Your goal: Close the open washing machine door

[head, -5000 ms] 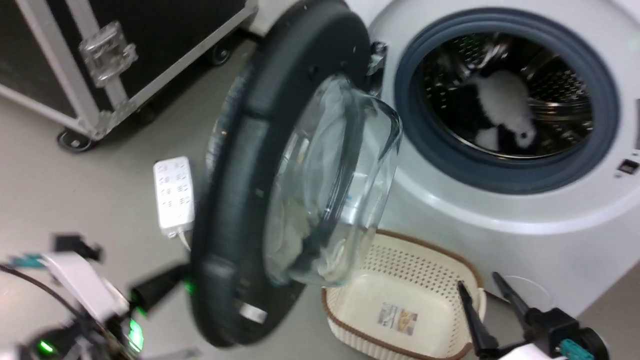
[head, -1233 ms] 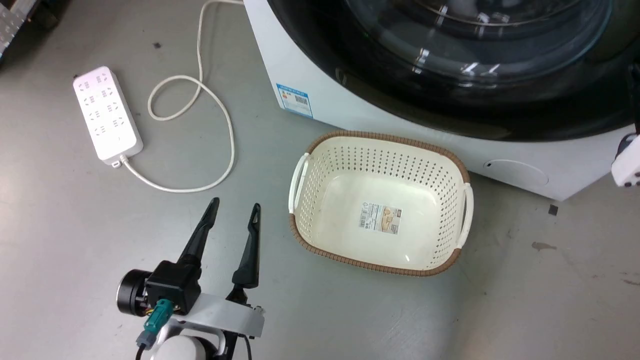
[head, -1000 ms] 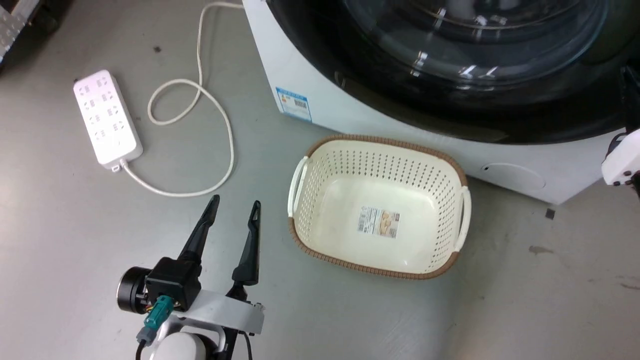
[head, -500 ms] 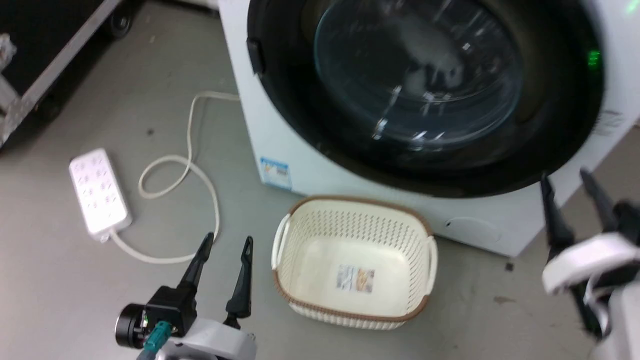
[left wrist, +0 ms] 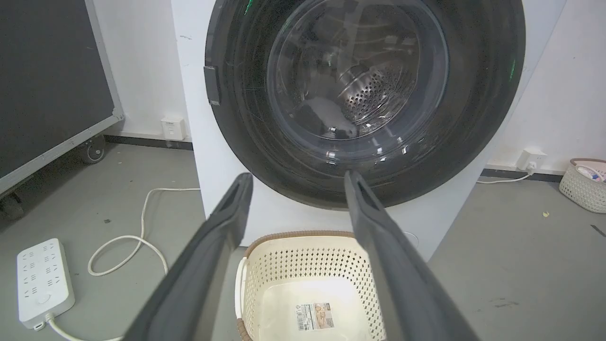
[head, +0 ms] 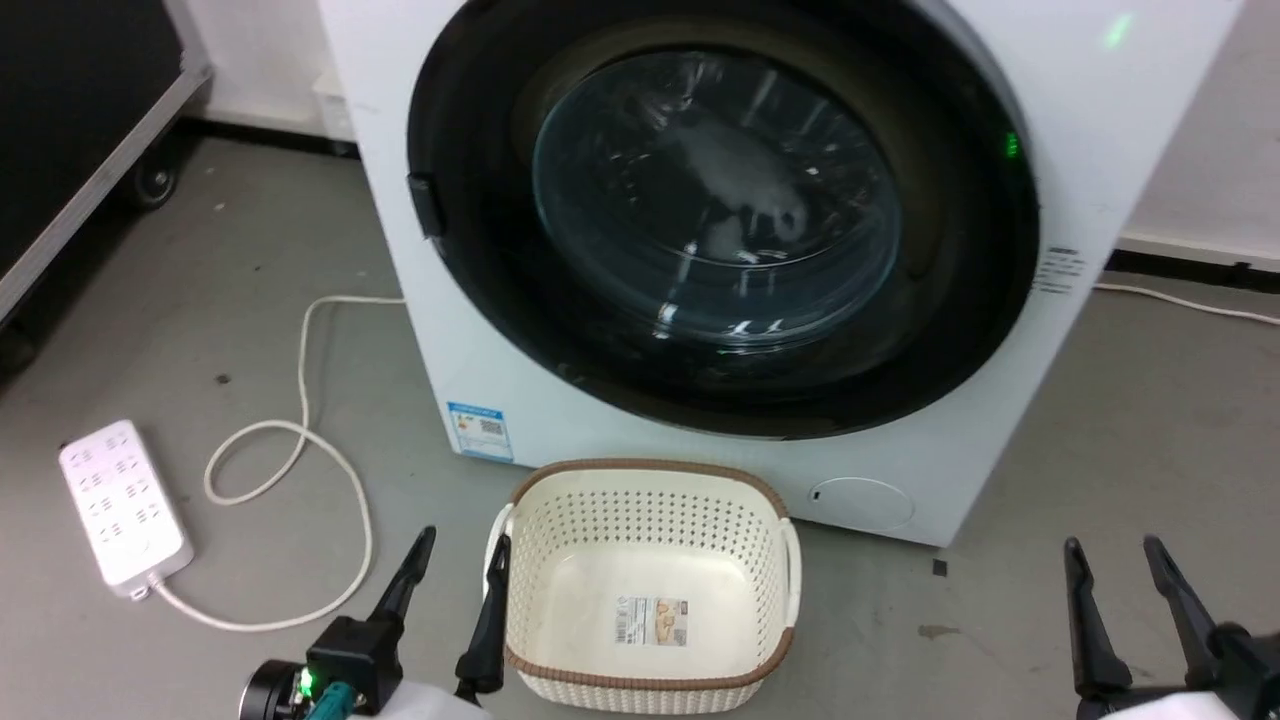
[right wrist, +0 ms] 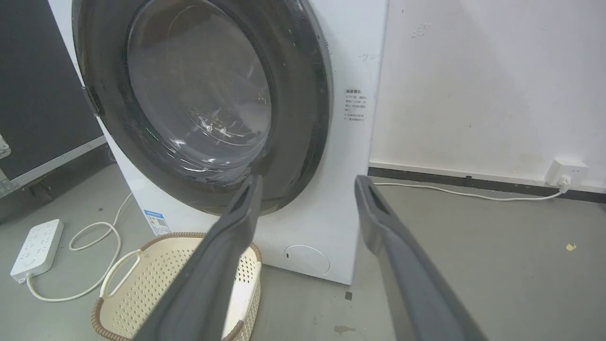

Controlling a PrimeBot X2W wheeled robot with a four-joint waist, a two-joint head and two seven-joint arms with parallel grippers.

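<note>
Black-rimmed glass of the washing machine door (head: pixel 715 215) now sits flush in the front of the washing machine (head: pixel 560 410), where seconds ago it swung wide open, so I judge the closing done. My left gripper (head: pixel 464 540) and right gripper (head: pixel 1112 545) hang low either side of the basket (head: pixel 650 472), jaws spread wide, holding nothing.

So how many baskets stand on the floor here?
2. One basket sits in front of the washer; a second basket stands by the wall, right of the washer in the left wrist view. More may be hidden.
</note>
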